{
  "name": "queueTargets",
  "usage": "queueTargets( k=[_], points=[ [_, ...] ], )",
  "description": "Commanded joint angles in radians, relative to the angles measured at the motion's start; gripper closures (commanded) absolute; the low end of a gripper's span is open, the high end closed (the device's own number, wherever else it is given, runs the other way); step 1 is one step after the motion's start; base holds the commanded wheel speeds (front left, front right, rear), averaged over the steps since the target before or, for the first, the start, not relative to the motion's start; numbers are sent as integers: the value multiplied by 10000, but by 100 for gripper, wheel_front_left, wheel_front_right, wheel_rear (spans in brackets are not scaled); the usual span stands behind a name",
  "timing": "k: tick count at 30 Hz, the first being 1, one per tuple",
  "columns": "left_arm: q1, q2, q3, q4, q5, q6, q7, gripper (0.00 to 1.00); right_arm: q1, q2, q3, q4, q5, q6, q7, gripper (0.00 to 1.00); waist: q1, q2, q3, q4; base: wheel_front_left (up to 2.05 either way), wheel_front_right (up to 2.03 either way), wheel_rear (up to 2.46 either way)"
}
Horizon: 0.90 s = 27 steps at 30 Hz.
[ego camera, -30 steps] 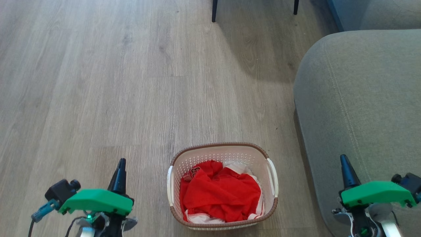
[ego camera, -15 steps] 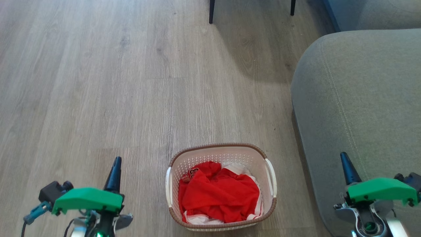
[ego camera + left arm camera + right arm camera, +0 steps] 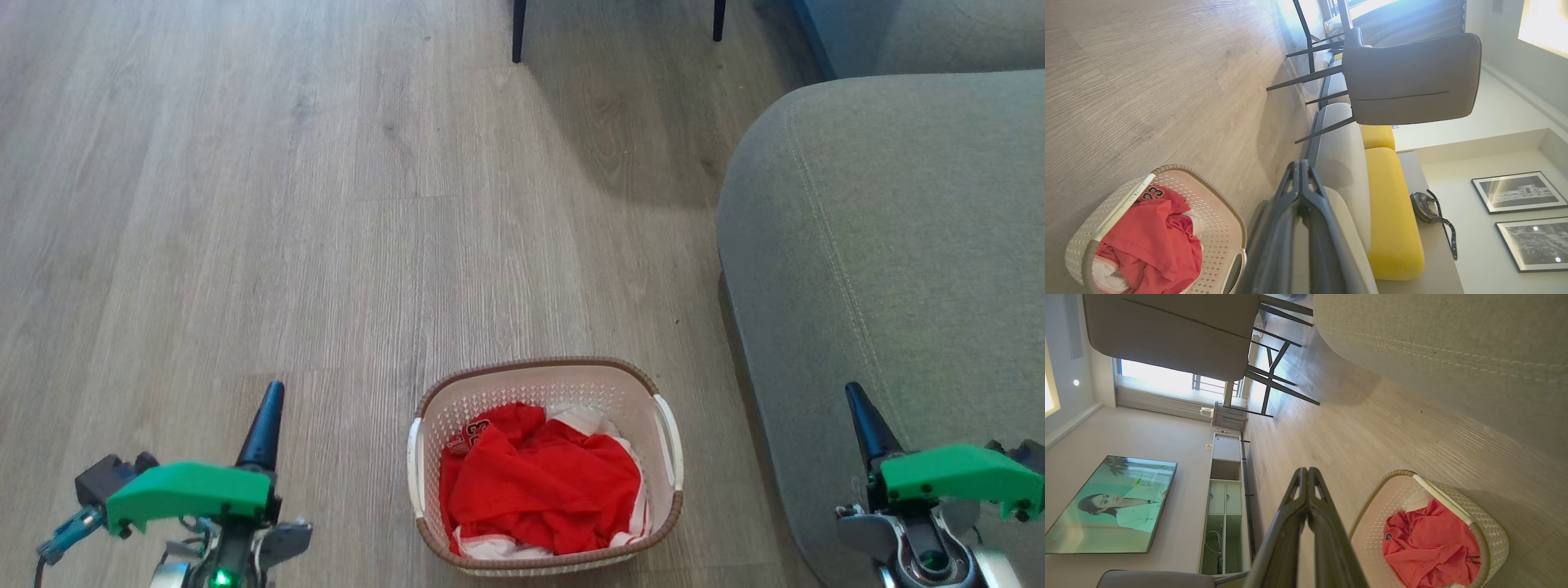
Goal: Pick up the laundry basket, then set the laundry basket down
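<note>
Both clenched empty: left gripper [image 3: 268, 408] at 9 o'clock of laundry basket [image 3: 545, 369], right gripper [image 3: 859, 404] at 3; unopened, they'd shove it, not grasp

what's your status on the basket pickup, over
Left end effector shut, right end effector shut, neither touching. Laundry basket on floor, red clothes inside. Sofa close on its right.

**Plastic, cloth, wood**

The laundry basket [image 3: 539, 390] is smooth white perforated plastic with a brown woven-look rim. The red cloth [image 3: 539, 490] inside looks matt. The floor [image 3: 326, 204] shows pale wood grain; the sofa [image 3: 898, 204] is grey woven fabric.
</note>
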<state>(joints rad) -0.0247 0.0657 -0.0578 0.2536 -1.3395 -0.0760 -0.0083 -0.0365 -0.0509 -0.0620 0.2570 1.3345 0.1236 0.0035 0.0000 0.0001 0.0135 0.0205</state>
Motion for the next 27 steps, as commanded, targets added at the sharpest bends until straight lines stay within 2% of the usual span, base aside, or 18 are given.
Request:
queueTargets(
  k=[1, 27],
  points=[
    [-595, 162, 359, -244, -255, -106, 70, 100, -545, -187, 86, -291, 264, 56, 90, 100, 0, -1, -4, -9, 0, 0, 0],
    [-783, 136, 1236, -115, -2789, -509, 825, 100, -679, -174, -240, -150, 2720, 70, 829, 100, 0, -1, -95, -188, 0, 0, 0]
  ],
)
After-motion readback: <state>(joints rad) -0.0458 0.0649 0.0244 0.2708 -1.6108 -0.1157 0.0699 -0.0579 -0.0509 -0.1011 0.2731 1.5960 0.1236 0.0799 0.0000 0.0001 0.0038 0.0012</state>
